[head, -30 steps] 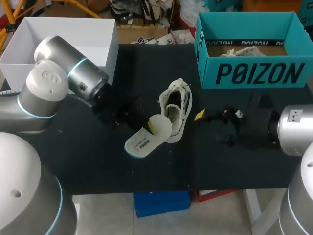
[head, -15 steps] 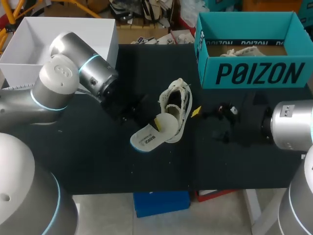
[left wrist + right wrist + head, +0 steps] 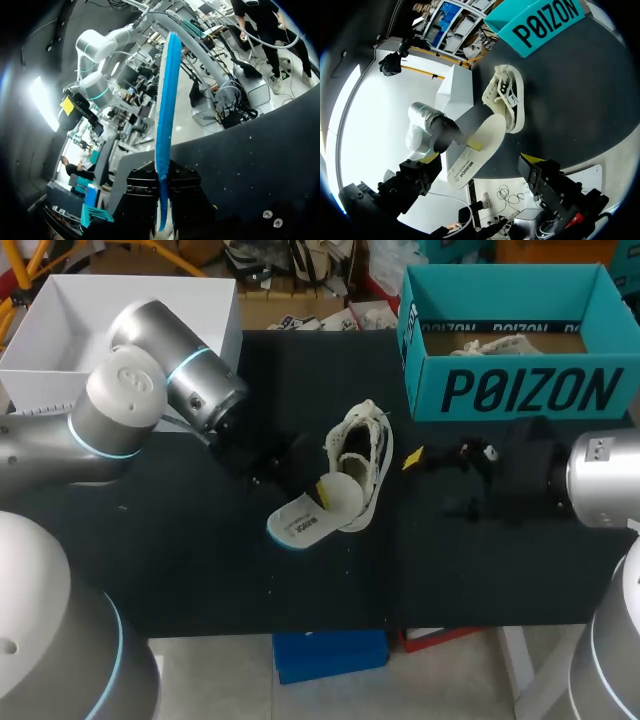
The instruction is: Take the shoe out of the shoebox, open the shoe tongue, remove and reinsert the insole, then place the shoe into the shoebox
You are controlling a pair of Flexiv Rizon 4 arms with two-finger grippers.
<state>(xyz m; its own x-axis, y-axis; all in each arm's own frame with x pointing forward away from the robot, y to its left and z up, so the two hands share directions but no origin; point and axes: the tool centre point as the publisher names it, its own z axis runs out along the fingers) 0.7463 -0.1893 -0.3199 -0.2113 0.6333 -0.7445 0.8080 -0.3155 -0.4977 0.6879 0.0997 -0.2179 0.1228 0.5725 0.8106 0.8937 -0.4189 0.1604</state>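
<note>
As the left gripper (image 3: pixel 320 490) pinches the thin insole (image 3: pixel 305 520) at the shoe's (image 3: pixel 362 455) heel | right gripper (image 3: pixel 430 483) hangs open, right of it | light, bendy: likely best gripped mid-length.

Even, bright room light on the matte black table (image 3: pixel 200 570), where my dark left gripper (image 3: pixel 322 492) nearly vanishes. Left wrist view: white glare blooms at nine o'clock from a room light.

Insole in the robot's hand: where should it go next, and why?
Probably slide the insole a little forward into the shoe. The left gripper is shut on it, its rounded end rests at the shoe's opening, and most of it sticks out.
</note>
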